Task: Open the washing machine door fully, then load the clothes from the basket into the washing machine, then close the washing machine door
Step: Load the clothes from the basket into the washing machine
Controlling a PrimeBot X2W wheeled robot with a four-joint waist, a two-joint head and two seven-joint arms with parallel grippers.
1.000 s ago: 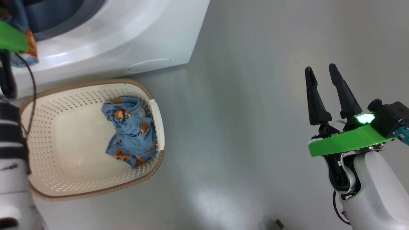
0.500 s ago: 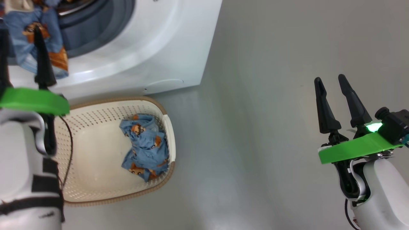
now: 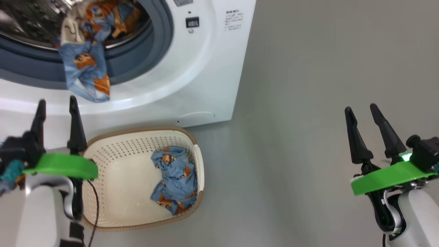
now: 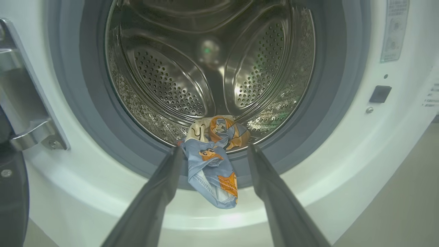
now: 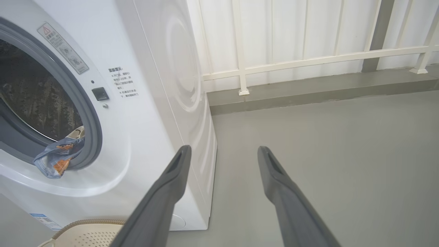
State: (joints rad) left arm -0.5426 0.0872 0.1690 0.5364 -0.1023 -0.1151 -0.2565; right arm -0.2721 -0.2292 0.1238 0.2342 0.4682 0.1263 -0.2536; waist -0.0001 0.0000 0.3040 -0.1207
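Note:
The white washing machine (image 3: 202, 68) stands open, and its steel drum (image 4: 209, 68) shows. A light blue bear-print garment with a cream piece (image 3: 85, 65) lies at the drum's mouth and hangs over the grey-blue ring (image 4: 211, 171). More blue bear-print clothes (image 3: 175, 178) lie at the right end of the cream basket (image 3: 116, 175) on the floor before the machine. My left gripper (image 3: 57, 100) is open and empty, just below the hanging garment and apart from it. My right gripper (image 3: 360, 107) is open and empty over bare floor, far right. Of the door I see its steel hinge (image 4: 32, 135).
Grey floor (image 3: 291, 137) spreads to the right of the machine. A white railing and a low kerb (image 5: 308, 89) run behind it. A dark edge (image 4: 12, 202) stands at the left of the machine's opening. A cable hangs from my left wrist over the basket's left side.
The head camera has tilted up, shifting the whole picture. My left gripper has drawn back from the opening. The garment stays draped over the ring.

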